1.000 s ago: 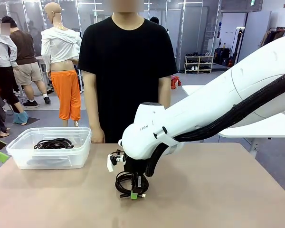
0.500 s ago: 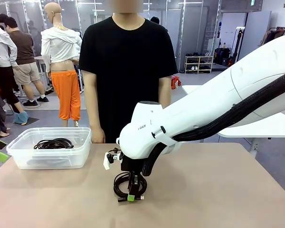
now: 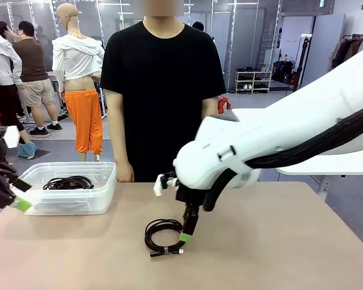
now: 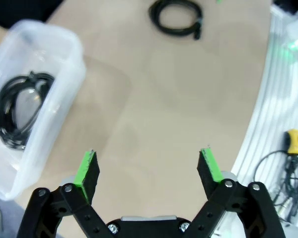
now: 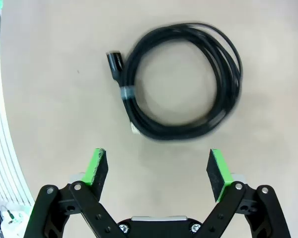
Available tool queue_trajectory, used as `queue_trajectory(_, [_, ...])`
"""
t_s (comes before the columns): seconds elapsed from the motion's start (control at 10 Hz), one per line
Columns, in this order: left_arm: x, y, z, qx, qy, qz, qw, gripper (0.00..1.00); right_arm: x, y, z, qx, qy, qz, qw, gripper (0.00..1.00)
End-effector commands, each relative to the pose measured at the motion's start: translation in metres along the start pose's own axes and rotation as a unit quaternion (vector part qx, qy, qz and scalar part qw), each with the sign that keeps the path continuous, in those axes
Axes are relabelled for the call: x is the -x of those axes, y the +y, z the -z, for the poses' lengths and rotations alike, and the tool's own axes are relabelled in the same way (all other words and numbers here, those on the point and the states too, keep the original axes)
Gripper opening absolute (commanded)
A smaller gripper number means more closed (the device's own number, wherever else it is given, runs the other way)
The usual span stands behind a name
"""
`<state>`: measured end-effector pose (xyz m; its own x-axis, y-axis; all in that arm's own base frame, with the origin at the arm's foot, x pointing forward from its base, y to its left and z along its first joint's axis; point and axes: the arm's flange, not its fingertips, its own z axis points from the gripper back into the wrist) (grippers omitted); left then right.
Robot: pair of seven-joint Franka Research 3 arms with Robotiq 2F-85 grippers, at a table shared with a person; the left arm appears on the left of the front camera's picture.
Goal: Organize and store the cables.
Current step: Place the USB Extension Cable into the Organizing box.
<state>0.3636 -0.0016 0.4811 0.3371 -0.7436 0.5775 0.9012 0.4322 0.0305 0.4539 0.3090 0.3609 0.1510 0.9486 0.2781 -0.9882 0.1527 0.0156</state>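
- Looking along my right gripper (image 5: 158, 168), I see its green pads (image 5: 97, 166) spread wide with nothing between them; it hangs above the bare tan table (image 5: 49, 99).
- Just ahead of those pads lies a coiled cable (image 5: 184, 84), a loose black ring flat on the tabletop, apart from both fingers, its small plug end (image 5: 114, 60) sticking out at the ring's edge.
- From the front camera I see that same coiled cable (image 3: 162, 235) near the table's middle, on my side, with the right gripper (image 3: 186, 232) tilted over its rim; whether a fingertip touches it I cannot tell.
- My left gripper (image 4: 149, 168) is also wide apart and empty, held over the table beside the clear plastic bin (image 4: 64, 54).
- Inside that bin rests another coiled cable (image 4: 17, 116), black and bunched against one wall.
- Farther across, from the front, the bin (image 3: 103, 181) sits at the table's far left edge, with the left gripper (image 3: 12, 193) beside it.
- Beyond the table a person in a black T-shirt (image 3: 163, 78) stands facing me, arms down.
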Motion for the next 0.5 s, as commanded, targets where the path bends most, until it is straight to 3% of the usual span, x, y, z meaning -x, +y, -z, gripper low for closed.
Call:
queue_trajectory(0.0, [-0.027,-0.027,0.025,0.008,0.029,0.018,0.999,1.00,0.054,0.009,-0.033,0.025,-0.053,0.023,0.998,1.00])
queue_trajectory(0.4, [-0.114,-0.080,0.095,-0.003,0.091,0.052,0.994,1.00,0.194,0.014,-0.104,0.064,-0.149,0.079,0.984,1.00])
